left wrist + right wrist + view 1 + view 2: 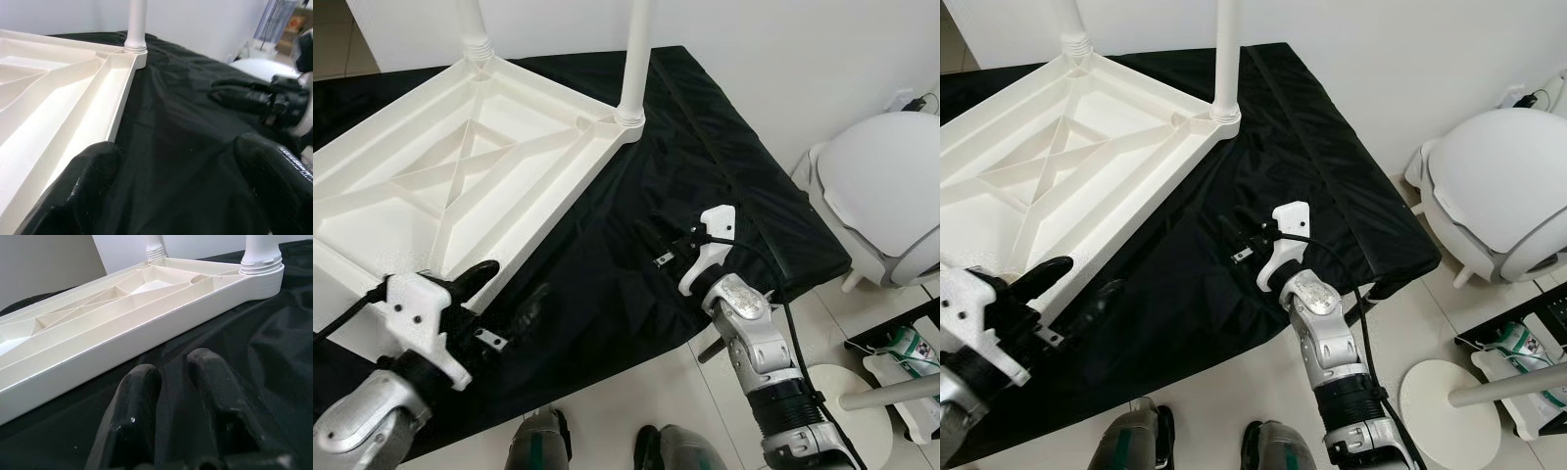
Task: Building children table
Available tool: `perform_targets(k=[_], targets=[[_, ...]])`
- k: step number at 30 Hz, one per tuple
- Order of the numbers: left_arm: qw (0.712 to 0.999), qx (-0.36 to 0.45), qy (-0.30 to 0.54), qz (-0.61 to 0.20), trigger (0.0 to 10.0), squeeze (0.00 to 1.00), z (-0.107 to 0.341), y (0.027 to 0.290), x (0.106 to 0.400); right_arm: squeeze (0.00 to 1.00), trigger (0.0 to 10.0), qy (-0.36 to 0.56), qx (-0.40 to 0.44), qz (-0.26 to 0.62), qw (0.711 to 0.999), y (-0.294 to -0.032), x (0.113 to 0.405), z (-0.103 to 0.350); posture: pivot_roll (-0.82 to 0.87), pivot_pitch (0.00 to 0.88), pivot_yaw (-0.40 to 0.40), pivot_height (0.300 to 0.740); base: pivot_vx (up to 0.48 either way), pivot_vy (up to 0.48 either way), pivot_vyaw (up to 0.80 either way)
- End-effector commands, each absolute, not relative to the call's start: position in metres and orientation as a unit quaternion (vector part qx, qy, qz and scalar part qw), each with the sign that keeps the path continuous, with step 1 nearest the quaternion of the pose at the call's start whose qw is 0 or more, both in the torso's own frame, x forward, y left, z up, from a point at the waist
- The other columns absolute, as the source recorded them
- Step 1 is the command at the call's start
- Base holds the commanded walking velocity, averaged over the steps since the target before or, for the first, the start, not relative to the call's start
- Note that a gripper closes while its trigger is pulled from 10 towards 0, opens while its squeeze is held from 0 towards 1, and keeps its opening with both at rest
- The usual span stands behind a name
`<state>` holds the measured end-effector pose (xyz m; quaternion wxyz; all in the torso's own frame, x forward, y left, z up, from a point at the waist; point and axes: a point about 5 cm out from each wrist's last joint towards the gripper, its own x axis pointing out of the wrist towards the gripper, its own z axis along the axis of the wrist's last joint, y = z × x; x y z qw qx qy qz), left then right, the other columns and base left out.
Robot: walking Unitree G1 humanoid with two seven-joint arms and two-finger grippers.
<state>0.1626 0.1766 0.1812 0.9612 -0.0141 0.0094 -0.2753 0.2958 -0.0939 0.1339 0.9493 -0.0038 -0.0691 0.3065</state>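
The white plastic table top (460, 166) lies upside down on a black cloth (636, 264), ribbed underside up. Two white legs stand screwed into its far corners, one at the back (473, 24) and one at the right corner (635, 59). My left gripper (504, 292) hovers open at the top's near right edge, one finger by the rim and the other over the cloth. My right gripper (651, 238) rests low over the cloth, right of the top's long side, its fingers (139, 396) close together with nothing between them.
The black cloth covers a low platform that ends at its right corner (822, 259). A white rounded pod (881, 186) stands to the right on the tiled floor. A round white base with a pole (867, 399) lies near my right arm. My feet (538, 441) are at the platform's front edge.
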Motion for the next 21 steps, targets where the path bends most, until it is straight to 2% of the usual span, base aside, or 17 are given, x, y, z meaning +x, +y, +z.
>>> perform_targets(k=[1, 8, 13, 21], targets=[[0.921, -0.022, 0.012, -0.388, 10.0, 0.0, 0.184, 0.171, 0.149, 0.0, 10.0, -0.07, -0.008, 0.31, 0.948, -0.094, 0.297, 0.133, 0.16, 0.092, -0.029, 0.74, 0.0, 0.0, 0.0], [0.918, -0.032, 0.034, -0.393, 10.0, 0.0, 0.182, 0.187, 0.136, 0.0, 10.0, -0.071, -0.011, 0.314, 0.947, -0.093, 0.299, 0.131, 0.16, 0.092, -0.031, 0.74, 0.0, 0.0, 0.0], [0.916, -0.018, 0.087, -0.392, 10.0, 0.0, 0.174, 0.205, 0.119, 0.0, 10.0, -0.07, -0.02, 0.318, 0.945, -0.096, 0.303, 0.128, 0.17, 0.096, -0.041, 0.74, 0.0, 0.0, 0.0], [0.923, -0.016, 0.059, -0.379, 10.0, 0.0, 0.188, 0.205, 0.116, 0.0, 10.0, -0.07, -0.025, 0.322, 0.944, -0.097, 0.306, 0.127, 0.19, 0.094, -0.047, 0.74, 0.0, 0.0, 0.0]])
